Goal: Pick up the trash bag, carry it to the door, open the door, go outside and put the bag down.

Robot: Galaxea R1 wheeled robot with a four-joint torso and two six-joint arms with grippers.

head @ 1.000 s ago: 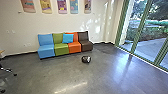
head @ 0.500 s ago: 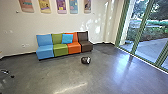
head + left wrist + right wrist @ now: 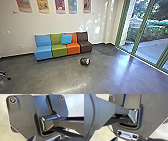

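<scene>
In the head view a small dark bag point(image 3: 85, 61) with a whitish patch rests on the grey floor, in front of the orange and brown seats. Tall glass doors point(image 3: 147, 37) in green frames stand at the right. Along the bottom of the left wrist view are dark parts of my left gripper point(image 3: 48, 139), and along the bottom of the right wrist view those of my right gripper point(image 3: 134, 139). How either gripper stands cannot be made out. Both grippers are away from the bag.
A row of blue, green, orange and brown seats point(image 3: 59, 50) lines the wall, with a blue cushion point(image 3: 66, 39) on it. A chair's wheeled foot point(image 3: 5, 75) shows at the left edge. Beyond the glass lie paving point(image 3: 150, 48) and plants.
The head camera has moved: the view has shifted, and less of the wheeled chair shows at the left. The bag stays on the floor.
</scene>
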